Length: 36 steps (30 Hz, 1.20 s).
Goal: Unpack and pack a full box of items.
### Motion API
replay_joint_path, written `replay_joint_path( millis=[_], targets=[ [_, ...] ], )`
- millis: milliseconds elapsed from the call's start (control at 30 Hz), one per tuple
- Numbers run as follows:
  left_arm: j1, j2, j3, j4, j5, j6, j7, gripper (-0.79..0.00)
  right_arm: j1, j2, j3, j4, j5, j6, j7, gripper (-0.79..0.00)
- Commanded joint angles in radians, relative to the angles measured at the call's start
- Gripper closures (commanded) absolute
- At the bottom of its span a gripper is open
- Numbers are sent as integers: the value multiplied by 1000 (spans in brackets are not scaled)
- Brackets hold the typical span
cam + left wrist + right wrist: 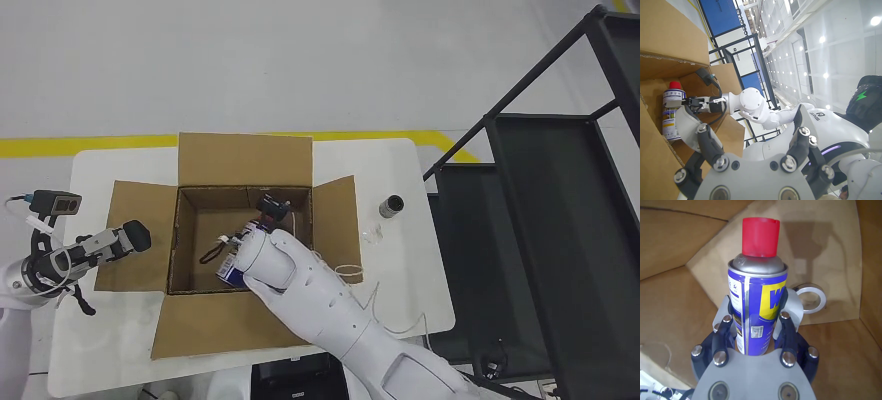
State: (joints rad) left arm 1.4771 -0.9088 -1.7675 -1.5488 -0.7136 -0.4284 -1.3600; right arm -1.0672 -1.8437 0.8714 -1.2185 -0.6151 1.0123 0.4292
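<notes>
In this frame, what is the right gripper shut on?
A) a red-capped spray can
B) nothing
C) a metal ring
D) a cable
A: the right gripper clamps the spray can from both sides inside the box; the ring lies apart from it on the box floor.

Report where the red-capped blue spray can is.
The spray can is inside the open cardboard box, near its robot-side wall in the top view, gripped by the right end effector.
</notes>
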Motion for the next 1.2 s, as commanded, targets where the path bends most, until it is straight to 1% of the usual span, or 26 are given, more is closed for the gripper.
replay_joint_path(
  millis=[0, 133, 267, 333, 433, 467, 567, 600, 667, 800, 900, 1000, 1067, 1167],
  targets=[
    [0, 0, 0, 0, 0, 0, 0, -785, -34, 9, -9, -71, -39, 0, 6, 0],
    [0, 0, 0, 0, 0, 0, 0, -785, -110, 37, -43, -261, -137, 0, 74, 0],
    [0, 0, 0, 0, 0, 0, 0, -785, -167, 87, -111, -482, -264, 0, 150, 0],
    [0, 0, 0, 0, 0, 0, 0, -785, -194, 114, -130, -587, -307, -28, 178, 0],
    [0, 0, 0, 0, 0, 0, 0, -785, -242, 152, -124, -719, -357, -85, 174, 0],
    [0, 0, 0, 0, 0, 0, 0, -785, -260, 166, -118, -766, -382, -115, 161, 0],
    [0, 0, 0, 0, 0, 0, 0, -785, -295, 190, -86, -851, -407, -190, 112, 0],
    [0, 0, 0, 0, 0, 0, 0, -785, -314, 202, -70, -893, -409, -247, 81, 0],
    [0, 0, 0, 0, 0, 0, 0, -785, -350, 218, -44, -936, -413, -312, 31, 0],
    [0, 0, 0, 0, 0, 0, 0, -785, -456, 262, 31, -1044, -391, -475, -76, 0],
    [0, 0, 0, 0, 0, 0, 0, -785, -562, 296, 107, -1121, -358, -603, -138, 0],
    [0, 0, 0, 0, 0, 0, 0, -785, -675, 319, 176, -1131, -327, -728, -261, 0],
    [0, 0, 0, 0, 0, 0, 0, -785, -744, 329, 216, -1131, -333, -789, -323, 0],
    [0, 0, 0, 0, 0, 0, 0, -785, -809, 341, 271, -1131, -309, -878, -369, 0]
  ],
)
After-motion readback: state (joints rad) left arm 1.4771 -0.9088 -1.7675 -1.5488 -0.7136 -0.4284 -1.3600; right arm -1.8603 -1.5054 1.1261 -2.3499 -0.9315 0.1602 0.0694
